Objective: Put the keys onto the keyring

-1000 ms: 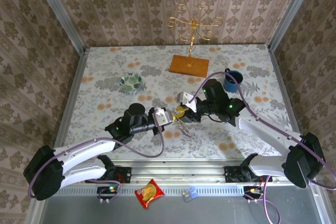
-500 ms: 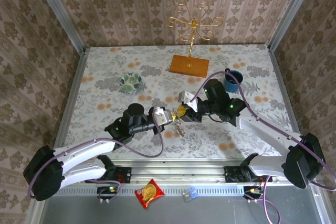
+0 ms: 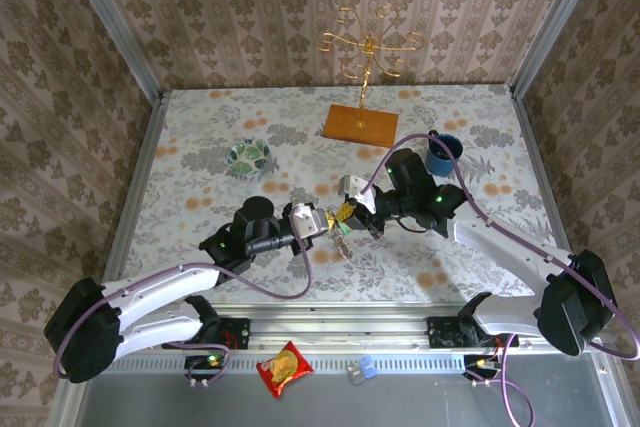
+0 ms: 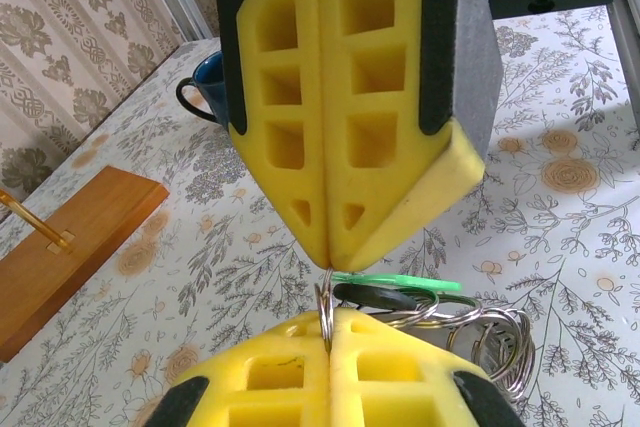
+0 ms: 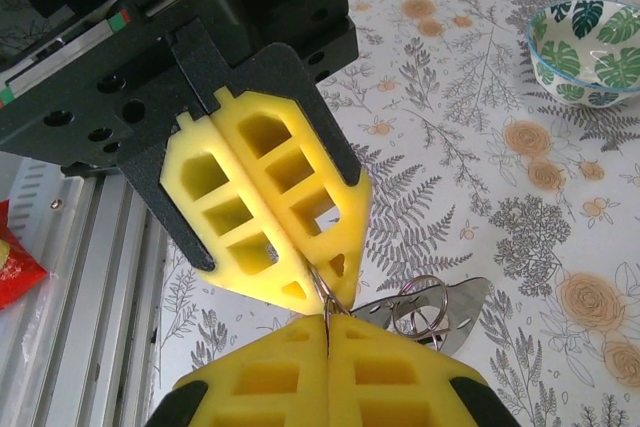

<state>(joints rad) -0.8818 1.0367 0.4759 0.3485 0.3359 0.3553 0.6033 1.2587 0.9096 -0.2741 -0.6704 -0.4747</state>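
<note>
Both the left tool (image 3: pixel 322 219) and the right tool (image 3: pixel 348 212) are clenched tip to tip on the keyring's (image 4: pixel 325 309) thin metal ring, above the middle of the bench (image 3: pixel 200 147). The green key (image 4: pixel 395 282) hangs just beside it. I cannot tell whether it is threaded, so the job looks unfinished.

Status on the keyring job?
Left hand shut, right hand shut, tip to tip on one metal ring. Green key and spare rings bunched just behind. Mug and bowl well apart.

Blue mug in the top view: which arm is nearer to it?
Right. The right arm lies just beside the blue mug, on its near-left side; the left arm is much farther left, nearer the patterned bowl.
</note>
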